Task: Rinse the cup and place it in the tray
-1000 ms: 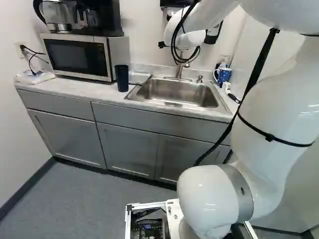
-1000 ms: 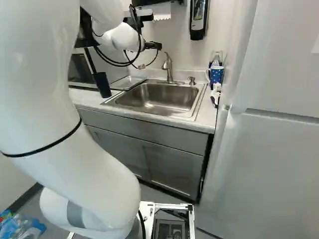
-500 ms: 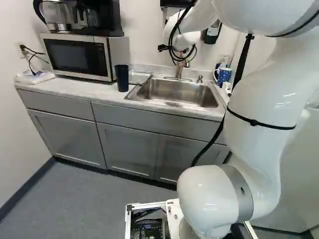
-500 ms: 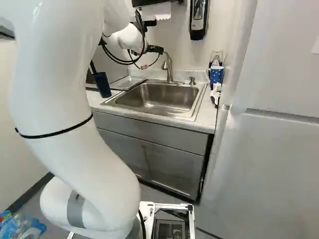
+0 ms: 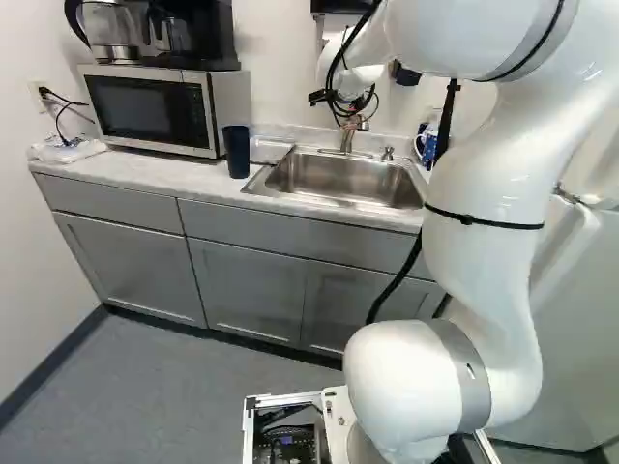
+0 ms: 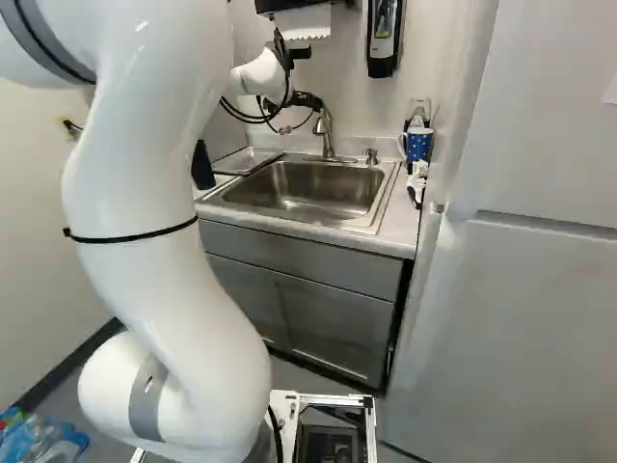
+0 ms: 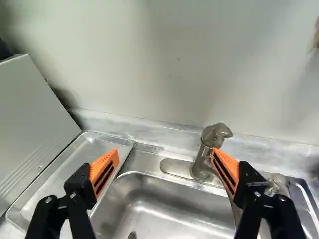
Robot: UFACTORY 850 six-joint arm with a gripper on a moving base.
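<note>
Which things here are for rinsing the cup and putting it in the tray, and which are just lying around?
Likely for the job:
- dark blue tumbler
- faucet
- sink
- metal tray
- gripper

Just around:
- microwave
- coffee maker
- spotted blue mug, if the tumbler is the cup

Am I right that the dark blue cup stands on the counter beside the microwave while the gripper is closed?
Not quite: the gripper is open, as the wrist view shows, its fingers wide apart. The dark blue cup does stand on the counter beside the microwave.
</note>
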